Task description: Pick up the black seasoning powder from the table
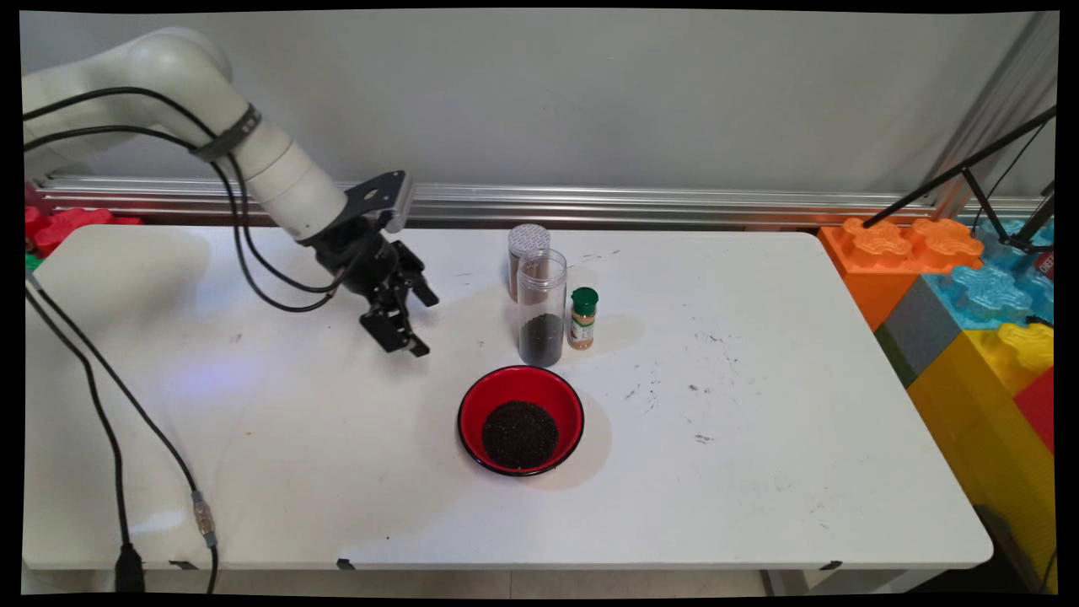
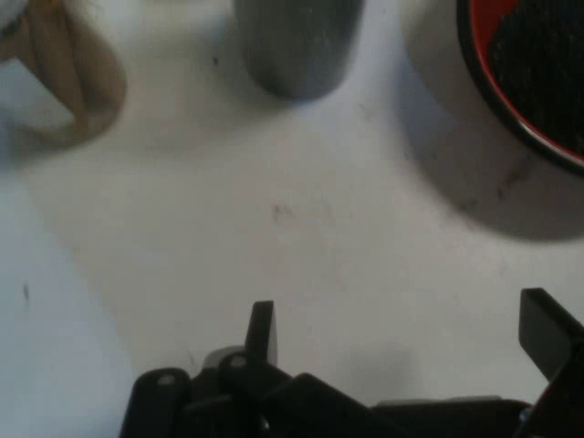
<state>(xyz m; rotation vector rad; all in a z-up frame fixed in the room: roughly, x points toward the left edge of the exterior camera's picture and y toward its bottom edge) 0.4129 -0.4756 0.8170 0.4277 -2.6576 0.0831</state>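
Note:
My black gripper (image 1: 415, 322) (image 2: 401, 333) hangs open and empty just above the table, left of a group of jars. Nearest to it is a tall clear jar (image 1: 541, 307) (image 2: 297, 46) without a lid, with dark grains in its bottom third. Behind that jar stands a brown spice jar with a grey cap (image 1: 527, 253) (image 2: 64, 82). A small spice bottle with a green cap (image 1: 582, 318) stands to the clear jar's right. In front of the jars sits a red bowl (image 1: 521, 419) (image 2: 534, 73) holding a heap of dark grains.
Black cables (image 1: 110, 405) hang from the arm over the table's left side. Large coloured toy blocks (image 1: 969, 295) are stacked off the table's right edge, with a black tripod leg (image 1: 961, 173) above them. Red blocks (image 1: 59, 223) lie at the far left. Dark specks (image 1: 700, 388) dot the tabletop.

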